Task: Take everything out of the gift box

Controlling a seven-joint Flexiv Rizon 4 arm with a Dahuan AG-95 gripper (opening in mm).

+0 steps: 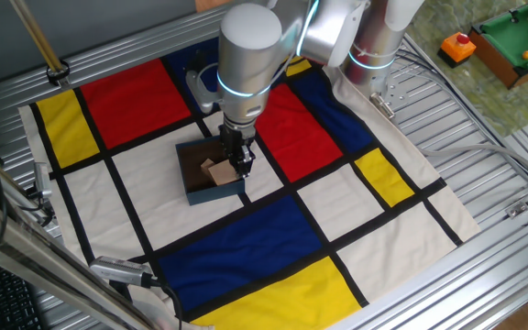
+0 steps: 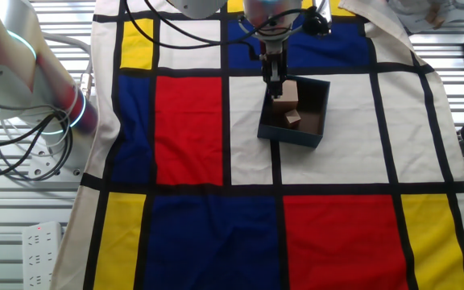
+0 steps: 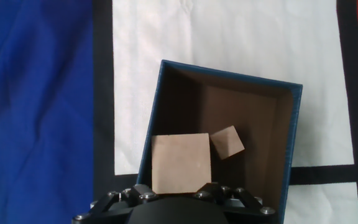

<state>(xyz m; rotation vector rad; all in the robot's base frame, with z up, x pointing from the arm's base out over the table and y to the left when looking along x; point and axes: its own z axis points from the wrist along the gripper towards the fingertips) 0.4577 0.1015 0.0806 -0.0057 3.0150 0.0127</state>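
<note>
Even, diffuse overhead light fills both fixed views, bright without harsh glare. The colour-block cloth (image 1: pixel 273 229) shows saturated reds, blues and yellows, its creases softly shaded. A cyan light ring (image 1: pixel 242 89) glows on the arm, and a second arm (image 2: pixel 22 72) at 9 o'clock in the other fixed view is washed pale and slightly soft. In the hand view the gift box (image 3: pixel 229 79) casts its dark interior into shadow toward 12 o'clock; the larger cube (image 3: pixel 181 163) and smaller cube (image 3: pixel 228 141) are evenly lit. The gripper (image 3: pixel 173 202) at 6 o'clock is dark and out of focus.
</note>
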